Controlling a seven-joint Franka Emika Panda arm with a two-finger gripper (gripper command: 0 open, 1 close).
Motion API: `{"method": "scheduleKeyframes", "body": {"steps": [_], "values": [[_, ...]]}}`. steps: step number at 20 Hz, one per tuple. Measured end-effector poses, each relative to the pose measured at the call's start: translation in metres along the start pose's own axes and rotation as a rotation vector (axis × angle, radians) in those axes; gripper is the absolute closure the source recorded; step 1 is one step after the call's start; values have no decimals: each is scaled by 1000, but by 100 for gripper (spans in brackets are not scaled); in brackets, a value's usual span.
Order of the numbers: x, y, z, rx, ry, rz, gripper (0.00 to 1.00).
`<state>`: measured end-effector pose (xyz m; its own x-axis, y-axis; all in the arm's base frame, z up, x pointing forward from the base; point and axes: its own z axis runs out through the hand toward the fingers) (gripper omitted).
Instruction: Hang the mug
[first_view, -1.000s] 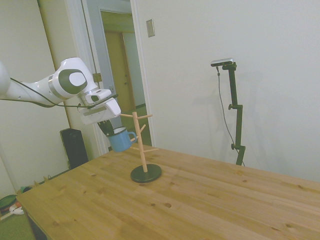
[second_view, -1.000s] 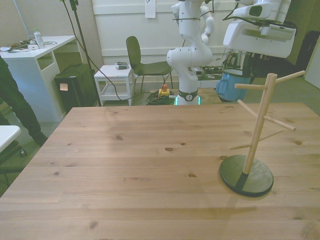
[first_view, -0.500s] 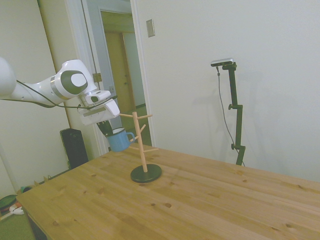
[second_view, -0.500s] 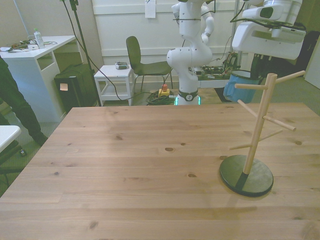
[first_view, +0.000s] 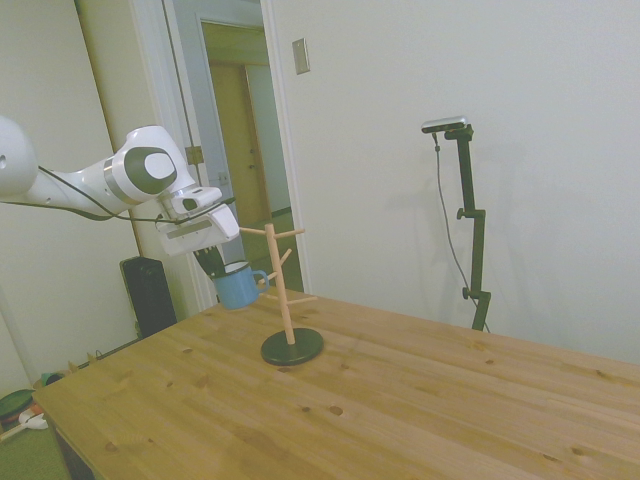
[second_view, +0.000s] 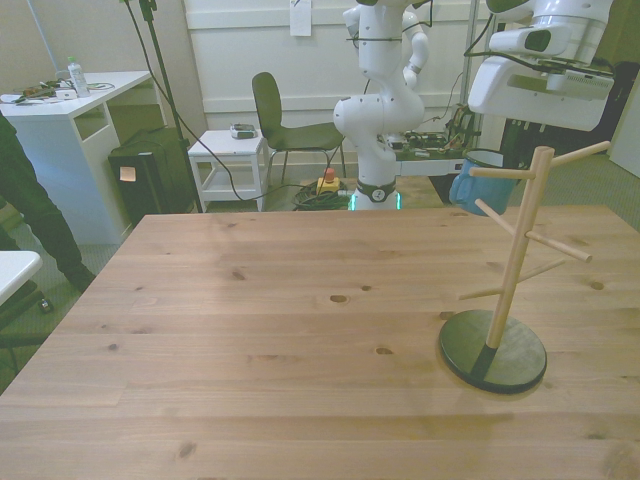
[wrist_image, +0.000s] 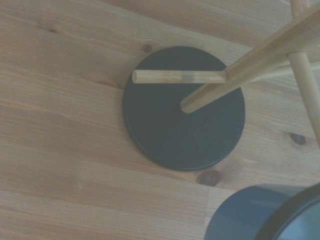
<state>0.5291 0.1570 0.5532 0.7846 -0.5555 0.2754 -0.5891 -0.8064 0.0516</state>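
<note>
The blue mug hangs in the air above the table's far edge, mouth upward and a little tilted. My gripper is shut on its rim, on the side away from the stand. The wooden peg stand rises from a dark round base just beyond the mug, whose handle points at the post. In the front view the mug shows behind the stand's upper peg, close to the post. The wrist view looks down on the base, with the mug's rim in a corner.
The peg stand carries several bare pegs at different heights. A person stands at the front view's left edge beside a white desk. A chair and a small white trolley stand behind the table.
The arm has carried the mug toward the front view's right and slightly down, closer to the stand's post. The stand has not moved.
</note>
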Motion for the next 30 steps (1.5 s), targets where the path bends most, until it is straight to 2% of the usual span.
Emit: {"method": "scheduleKeyframes", "body": {"steps": [17, 27, 28, 30], "values": [[21, -16, -1, 9, -7, 11, 100], [32, -46, 9, -5, -5, 4, 100], [33, -48, 8, -5, -5, 8, 0], [32, -50, 7, -6, -1, 22, 0]]}}
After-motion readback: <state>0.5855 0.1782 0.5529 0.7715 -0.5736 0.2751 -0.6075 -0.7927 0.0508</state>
